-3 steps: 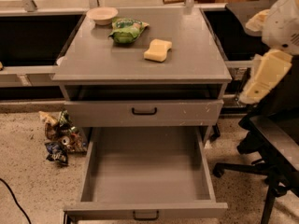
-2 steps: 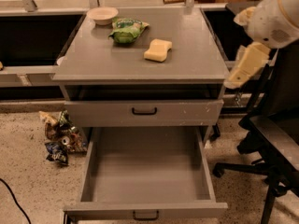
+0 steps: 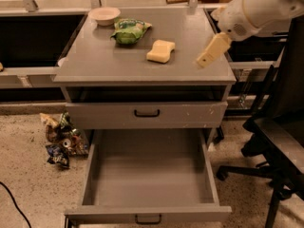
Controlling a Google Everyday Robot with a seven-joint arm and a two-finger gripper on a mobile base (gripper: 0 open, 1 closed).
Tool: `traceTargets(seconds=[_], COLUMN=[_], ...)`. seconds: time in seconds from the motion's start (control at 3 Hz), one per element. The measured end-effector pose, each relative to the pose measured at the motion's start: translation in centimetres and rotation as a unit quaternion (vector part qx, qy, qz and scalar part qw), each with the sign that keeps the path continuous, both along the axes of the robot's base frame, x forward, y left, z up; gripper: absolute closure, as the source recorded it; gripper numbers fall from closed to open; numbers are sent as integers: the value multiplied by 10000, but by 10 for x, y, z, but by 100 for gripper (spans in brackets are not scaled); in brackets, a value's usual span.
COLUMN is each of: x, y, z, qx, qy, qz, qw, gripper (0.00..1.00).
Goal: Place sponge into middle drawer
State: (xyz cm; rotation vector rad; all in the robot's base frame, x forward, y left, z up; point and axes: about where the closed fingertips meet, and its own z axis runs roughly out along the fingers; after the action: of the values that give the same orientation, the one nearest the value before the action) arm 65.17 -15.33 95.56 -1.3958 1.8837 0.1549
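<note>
The pale yellow sponge (image 3: 161,51) lies on the grey cabinet top (image 3: 95,61), right of centre. The middle drawer (image 3: 148,175), the second handled front from the top, is pulled wide open below, and nothing shows inside it. My gripper (image 3: 209,52) hangs from the white arm (image 3: 259,8) over the right part of the cabinet top, about a hand's width to the right of the sponge and apart from it.
A green snack bag (image 3: 127,31) and a small white bowl (image 3: 104,15) sit at the back of the top. The upper handled drawer (image 3: 146,113) is shut. Crumpled wrappers (image 3: 59,137) lie on the floor at left. A black office chair (image 3: 275,141) stands close on the right.
My arm has swung left from beside the cabinet's right edge, and the gripper is now over the top, nearer the sponge. The sponge and the drawers have not moved.
</note>
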Motion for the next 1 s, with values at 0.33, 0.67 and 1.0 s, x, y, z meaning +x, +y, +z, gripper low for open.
traceTargets(seconds=[0.33, 0.67, 1.0], x=[33, 33, 57], y=[31, 31, 40], z=[-12, -12, -33], qx=[254, 256, 475], qy=[-18, -17, 20], qz=[193, 194, 176], qw=[9995, 9995, 9987], gripper=[0, 0, 0])
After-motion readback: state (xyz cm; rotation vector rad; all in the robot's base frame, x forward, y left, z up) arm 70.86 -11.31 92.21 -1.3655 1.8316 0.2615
